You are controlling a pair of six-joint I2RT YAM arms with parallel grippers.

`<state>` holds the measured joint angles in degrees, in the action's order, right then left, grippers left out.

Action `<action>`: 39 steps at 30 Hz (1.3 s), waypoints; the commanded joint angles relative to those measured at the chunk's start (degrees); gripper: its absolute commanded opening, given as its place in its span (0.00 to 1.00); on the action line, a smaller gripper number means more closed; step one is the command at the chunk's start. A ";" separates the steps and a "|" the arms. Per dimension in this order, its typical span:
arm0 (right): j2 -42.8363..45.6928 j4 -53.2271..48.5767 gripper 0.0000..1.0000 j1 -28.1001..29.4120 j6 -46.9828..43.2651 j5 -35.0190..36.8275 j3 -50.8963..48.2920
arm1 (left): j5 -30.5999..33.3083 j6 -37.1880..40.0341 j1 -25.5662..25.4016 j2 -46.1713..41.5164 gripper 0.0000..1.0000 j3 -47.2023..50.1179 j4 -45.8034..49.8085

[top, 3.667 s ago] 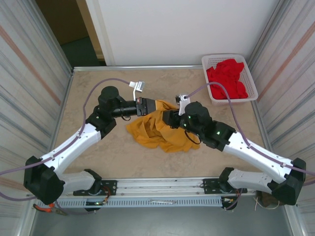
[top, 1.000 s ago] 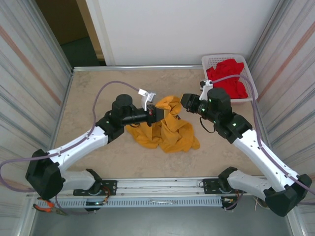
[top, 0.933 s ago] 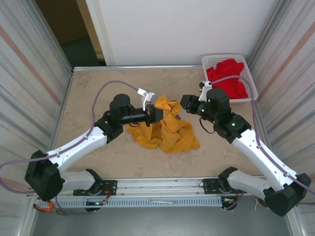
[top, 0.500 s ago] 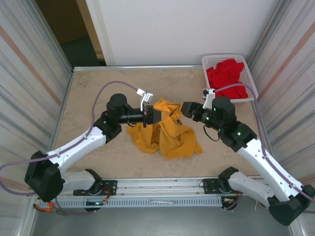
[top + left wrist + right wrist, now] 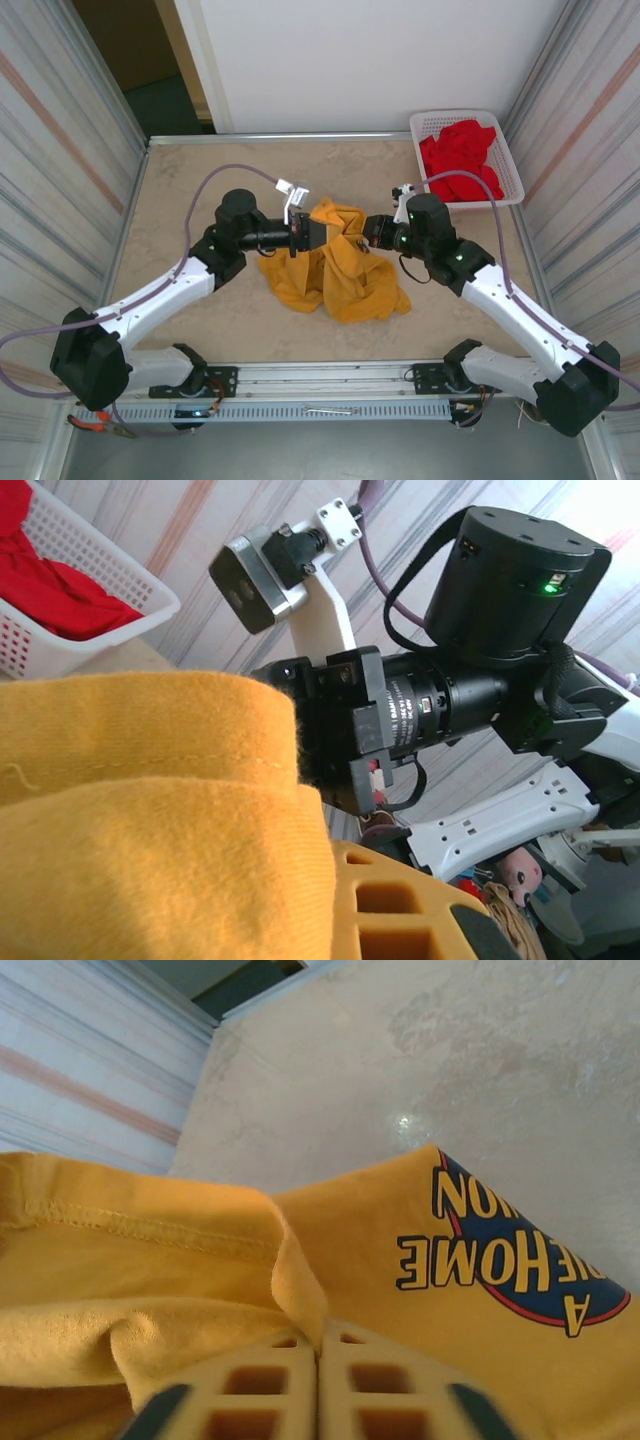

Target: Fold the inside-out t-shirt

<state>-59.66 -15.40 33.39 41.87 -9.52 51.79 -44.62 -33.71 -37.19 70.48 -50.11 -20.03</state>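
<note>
The t-shirt (image 5: 340,265) was soft, matt knit cloth with stitched hems and a smooth printed graphic. The bench (image 5: 200,180) looked like smooth mottled stone with a faint sheen. The basket (image 5: 510,165) was white plastic lattice, holding matt red cloth (image 5: 460,150). The right jaws were matt orange-yellow plastic, moulded in a grid.

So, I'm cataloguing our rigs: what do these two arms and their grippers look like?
Left arm and right arm: white shells, black joints and bases. A mauve cable runs to each wrist, beside a white camera mount. A green light glows on the right's black housing. Gripper fingers are orange latticed plastic.
</note>
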 commanded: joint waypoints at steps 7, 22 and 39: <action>8.21 -0.22 0.00 -2.57 -3.99 -3.01 10.90 | 7.13 -2.86 9.19 -2.93 0.57 3.97 3.39; 9.01 7.59 0.00 -3.42 -6.22 -17.09 4.20 | 9.97 1.63 9.74 -7.81 0.75 2.18 13.00; 11.12 7.88 0.00 -3.09 -5.15 -20.19 -1.33 | 15.13 6.50 -1.06 10.13 0.78 -9.04 13.48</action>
<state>-50.06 -9.02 30.28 37.01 -28.42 50.43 -30.28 -28.45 -37.60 78.39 -56.01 -4.38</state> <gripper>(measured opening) 0.051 0.778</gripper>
